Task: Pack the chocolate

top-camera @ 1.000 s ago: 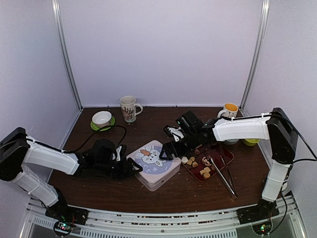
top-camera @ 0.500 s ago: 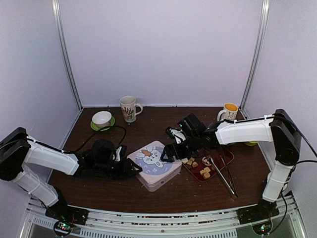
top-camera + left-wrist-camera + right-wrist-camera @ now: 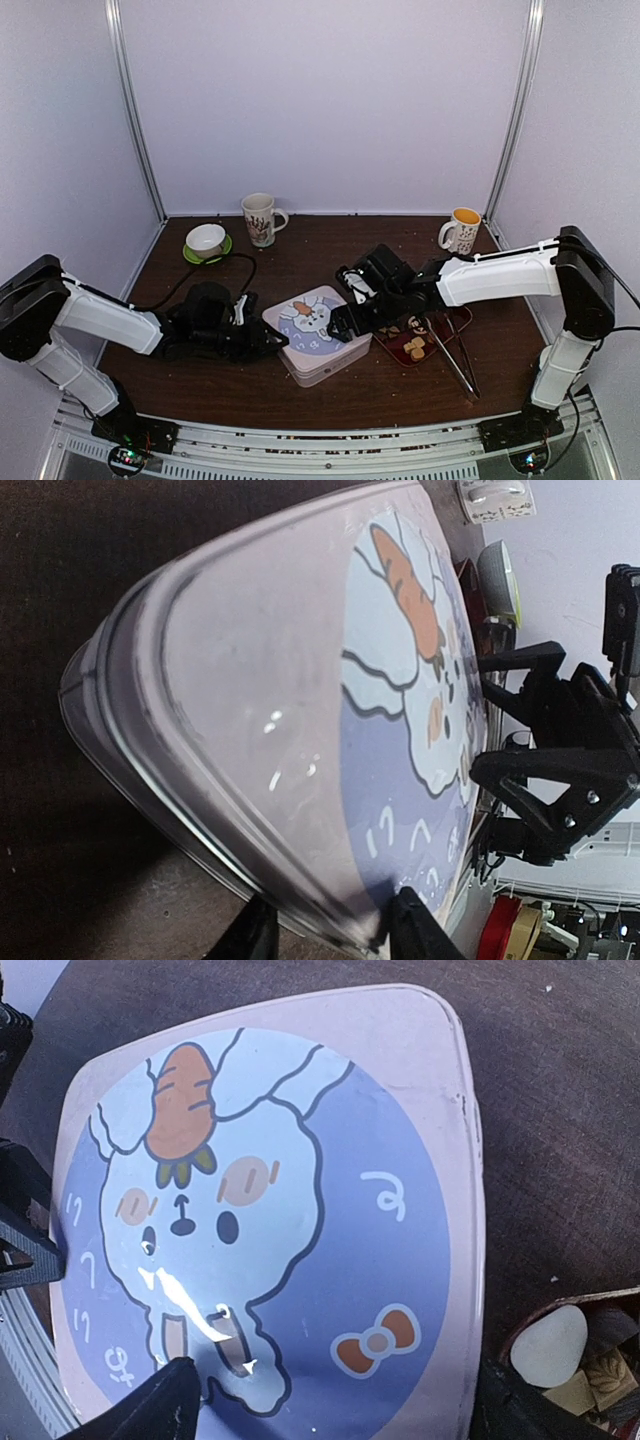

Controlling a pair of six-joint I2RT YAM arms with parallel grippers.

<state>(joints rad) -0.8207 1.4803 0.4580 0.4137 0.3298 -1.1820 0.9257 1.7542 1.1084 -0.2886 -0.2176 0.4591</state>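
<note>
The left gripper [image 3: 330, 932] straddles a corner rim of the bunny-lidded box [image 3: 300, 730]; whether it pinches cannot be told. The right gripper [image 3: 335, 1412] hangs spread wide over the lid's opposite edge, grasping nothing. The chocolate [image 3: 552, 1345] lies in the red tray [image 3: 600, 1298] just outside one finger, with bare table [image 3: 560, 1110] beyond.

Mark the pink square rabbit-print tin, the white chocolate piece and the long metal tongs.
Pink square rabbit-print tin [image 3: 318, 328]: top external view, centre of the lid.
White chocolate piece [image 3: 548, 1348]: right wrist view, its rounded top.
Long metal tongs [image 3: 468, 385]: top external view, near the joined end.
</note>
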